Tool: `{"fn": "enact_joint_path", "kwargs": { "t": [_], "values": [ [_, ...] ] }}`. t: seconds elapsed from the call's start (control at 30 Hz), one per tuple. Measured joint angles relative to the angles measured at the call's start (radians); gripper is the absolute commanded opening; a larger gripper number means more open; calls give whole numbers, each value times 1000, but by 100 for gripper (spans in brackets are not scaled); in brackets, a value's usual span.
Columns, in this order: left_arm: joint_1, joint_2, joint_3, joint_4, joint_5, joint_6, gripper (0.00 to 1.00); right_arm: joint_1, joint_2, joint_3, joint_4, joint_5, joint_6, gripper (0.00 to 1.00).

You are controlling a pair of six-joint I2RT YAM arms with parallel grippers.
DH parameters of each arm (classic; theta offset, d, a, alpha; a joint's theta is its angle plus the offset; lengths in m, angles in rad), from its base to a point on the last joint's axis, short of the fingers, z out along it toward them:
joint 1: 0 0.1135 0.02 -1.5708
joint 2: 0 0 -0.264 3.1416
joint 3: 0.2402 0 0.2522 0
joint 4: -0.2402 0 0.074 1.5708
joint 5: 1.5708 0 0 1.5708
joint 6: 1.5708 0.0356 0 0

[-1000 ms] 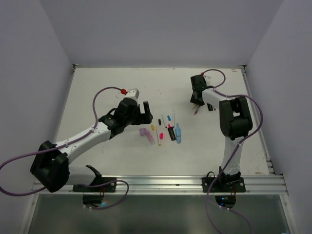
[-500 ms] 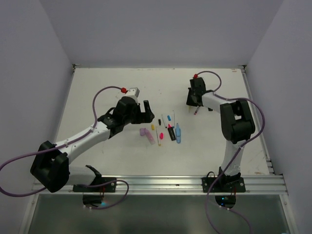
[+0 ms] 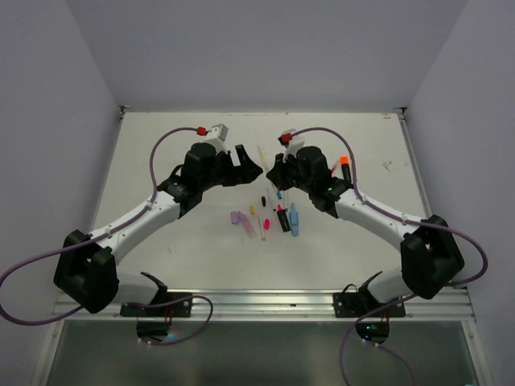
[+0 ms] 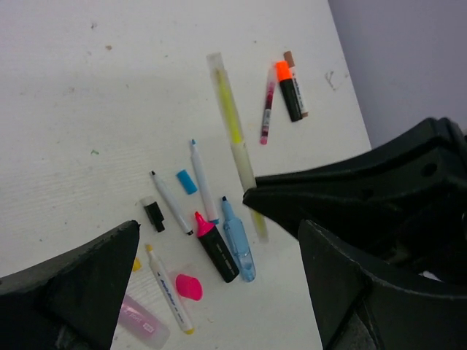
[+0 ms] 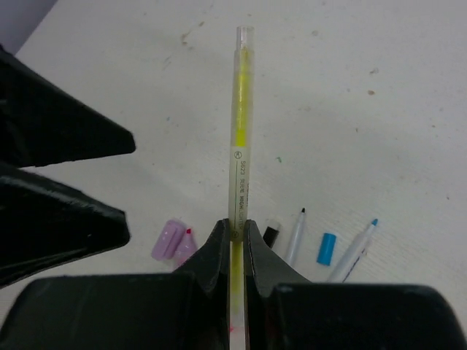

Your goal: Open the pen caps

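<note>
Clamping a thin yellow pen [image 5: 237, 146] partway along its barrel, my right pincer [image 5: 235, 232] has both fingers pressed together on it. The pen's clear end points away from the wrist camera, and I cannot tell where its cap ends. My left pincer [image 3: 246, 163] faces it from just beside, fingers spread apart with nothing between them. In the right wrist view those fingers [image 5: 58, 138] lie to one side of the pen, apart from it.

Below, on the white bench [image 4: 87, 109], the other pens lie in a loose cluster:
- **Loose caps:** a blue cap [image 4: 186, 181], a black cap [image 4: 153, 214] and a pink cap [image 4: 188, 286] lie off their pens.
- **Blue cap:** it lies between a thin black-tipped pen [image 4: 172, 204] and a thin blue-tipped pen [image 4: 202, 182].
- **Pink cap:** it lies just beside a pink-tipped black highlighter [image 4: 217, 254].
- **Bare tips:** the black highlighter lies alongside a light-blue highlighter [image 4: 238, 246], both tips bare.
- **Near edge of the left wrist view:** a white pen with yellow ends [image 4: 168, 295] and a lilac highlighter [image 4: 142, 322] lie here.

Well apart from the cluster, an orange cap [image 4: 282, 71] sits on a black highlighter [image 4: 293, 102]. A thin pink pen [image 4: 267, 109] lies just beside it.
</note>
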Motion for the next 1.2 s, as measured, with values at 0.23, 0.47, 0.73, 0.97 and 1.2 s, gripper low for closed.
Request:
{"fn": "enact_joint_path", "kwargs": {
  "t": [0.23,0.47,0.73,0.97,1.2],
  "values": [
    [0,0,13,52,-5,-57,82,91,-96,-102,74,-24,-27,0],
    [0,0,13,76,-63,-101,68,124,-110,-131,111,-43,-35,0],
    [1,5,13,77,-108,-117,49,142,-125,-142,138,-47,-37,0],
    [0,13,13,79,-132,-124,22,147,-131,-157,154,-53,-43,0],
    [-6,12,12,120,-124,-135,0,151,-132,-163,165,-66,-41,28]
  ]
}}
